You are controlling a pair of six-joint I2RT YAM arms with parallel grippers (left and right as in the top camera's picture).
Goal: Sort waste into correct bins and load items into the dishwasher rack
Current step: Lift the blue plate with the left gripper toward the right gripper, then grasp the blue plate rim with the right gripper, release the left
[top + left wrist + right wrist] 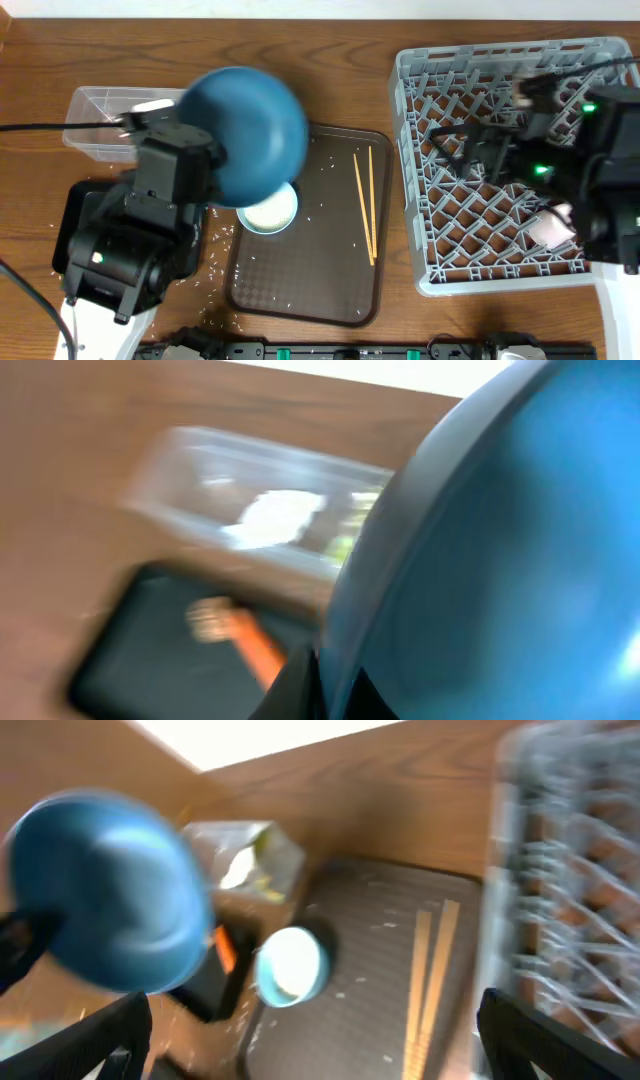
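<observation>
My left gripper (335, 672) is shut on the rim of the large dark-blue dish (245, 130), held tilted above the table's left half; the dish also shows in the right wrist view (110, 890). The light-blue cup (268, 210) and the chopsticks (365, 200) lie on the brown serving tray (310, 290). The clear tub (260, 490) holds the white napkin (270, 518) and the yellow-green wrapper (345, 545). The black tray (150, 660) holds the carrot (258, 645) and the brown lump (208, 618). My right gripper (315, 1040) is open and empty above the grey rack (500, 150). The pink cup (550, 225) sits in the rack. The white bowl is not in view.
Loose rice grains (215, 250) are scattered on the table and on the brown tray. My left arm's base covers most of the black tray (70, 215) in the overhead view. The clear tub (100, 120) stands at the back left.
</observation>
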